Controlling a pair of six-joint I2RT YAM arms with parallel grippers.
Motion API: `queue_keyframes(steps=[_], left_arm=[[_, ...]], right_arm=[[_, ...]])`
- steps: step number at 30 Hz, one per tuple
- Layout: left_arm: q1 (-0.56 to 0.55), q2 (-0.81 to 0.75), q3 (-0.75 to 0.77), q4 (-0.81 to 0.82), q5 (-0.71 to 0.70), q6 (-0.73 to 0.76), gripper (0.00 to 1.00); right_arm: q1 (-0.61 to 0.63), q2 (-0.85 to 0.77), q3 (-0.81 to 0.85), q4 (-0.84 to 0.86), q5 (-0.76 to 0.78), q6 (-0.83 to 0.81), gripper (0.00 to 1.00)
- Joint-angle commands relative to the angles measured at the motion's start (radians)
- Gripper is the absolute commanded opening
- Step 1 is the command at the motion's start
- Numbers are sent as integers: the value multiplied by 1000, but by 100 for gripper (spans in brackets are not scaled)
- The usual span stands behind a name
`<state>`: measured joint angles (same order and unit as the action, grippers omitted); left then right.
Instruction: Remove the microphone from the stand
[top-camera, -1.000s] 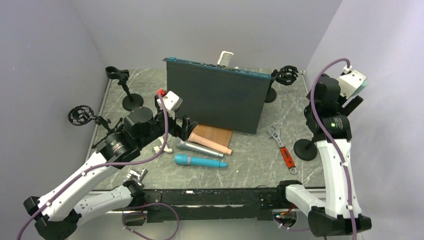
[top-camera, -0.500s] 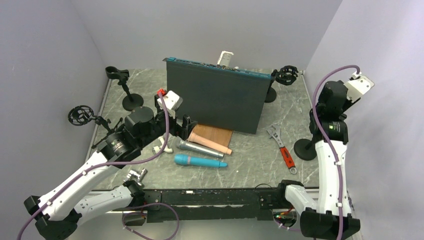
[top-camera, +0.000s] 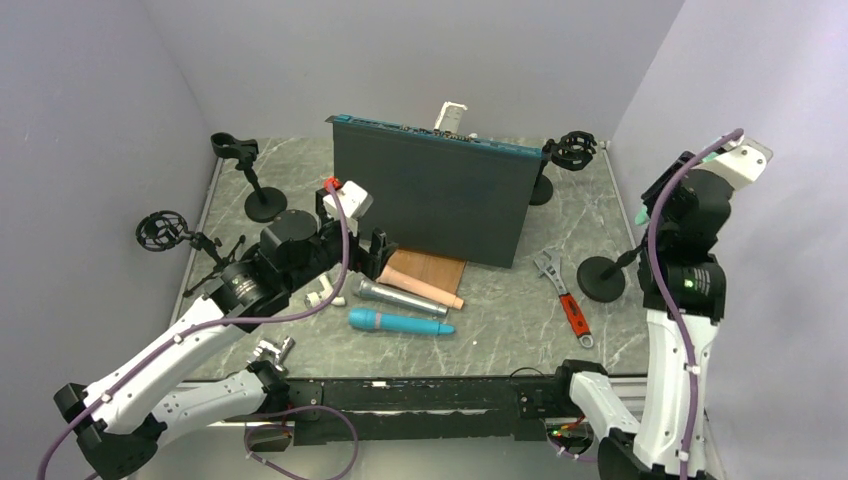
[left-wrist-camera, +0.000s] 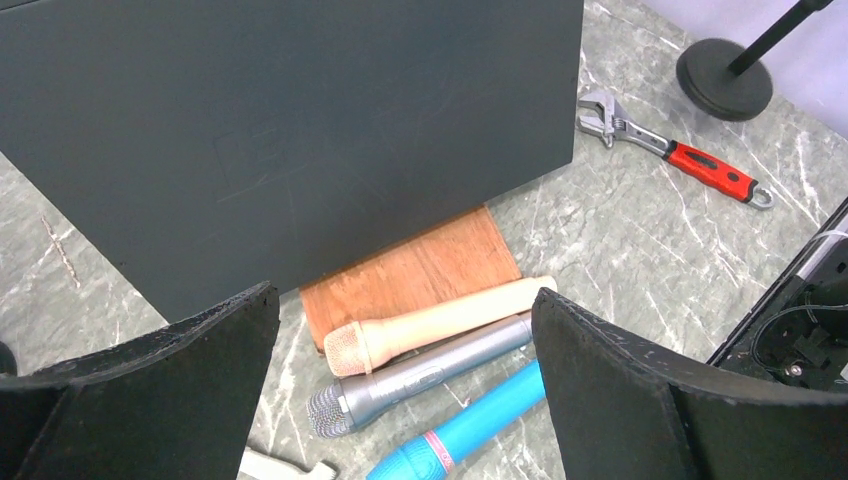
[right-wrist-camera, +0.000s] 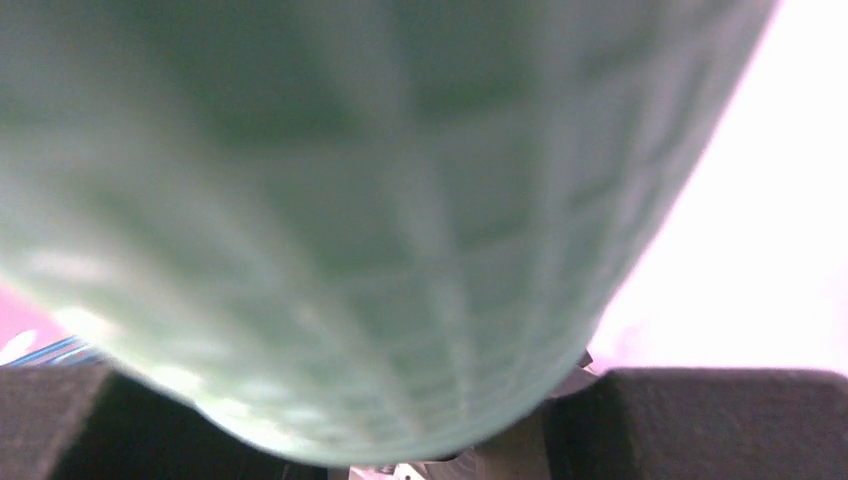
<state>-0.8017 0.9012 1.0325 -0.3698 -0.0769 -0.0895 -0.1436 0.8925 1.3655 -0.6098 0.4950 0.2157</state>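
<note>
The right gripper (right-wrist-camera: 385, 430) has just clamped the green microphone (right-wrist-camera: 330, 200) and risen, dragging the stand (top-camera: 600, 279) along, so it seems not free yet; the left gripper (left-wrist-camera: 405, 385) gapes wide

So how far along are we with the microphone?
Done: pink microphone, silver microphone and blue microphone lie on the table. In hand: right gripper shut on the green microphone. Remaining: freeing it from the stand, whose pole leads up toward the gripper.

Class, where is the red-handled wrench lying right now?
In the top view, the red-handled wrench lies on the right side of the table, between the dark board's right end and the round base of the stand.
</note>
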Motion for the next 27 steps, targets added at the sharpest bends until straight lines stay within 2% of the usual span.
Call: queue_keyframes(steps=[1,4,9,13,17,21,27], left_arm=[[3,9,-4,30,-11,13,99],[2,12,-10,36,-13,10,100],[-1,4,-33,66,-4,11,99],[-7,11,-46,83,3,12,100],[-22,16,-64,105,16,15,99],[-34,16,-90,143,40,4,100],[-39,38,-122,257,137,-67,99]], right_arm=[[-2,-55,122,-37,-164,-60,0],[1,-58,150,-135,-339,-73,0],[13,-132,76,-158,-701,-87,0],[57,-120,62,-199,-894,-132,0],[135,-140,-12,-173,-1011,-171,0],[139,-125,-68,-137,-1163,-153,0],[169,-137,-123,-32,-1146,-51,0]])
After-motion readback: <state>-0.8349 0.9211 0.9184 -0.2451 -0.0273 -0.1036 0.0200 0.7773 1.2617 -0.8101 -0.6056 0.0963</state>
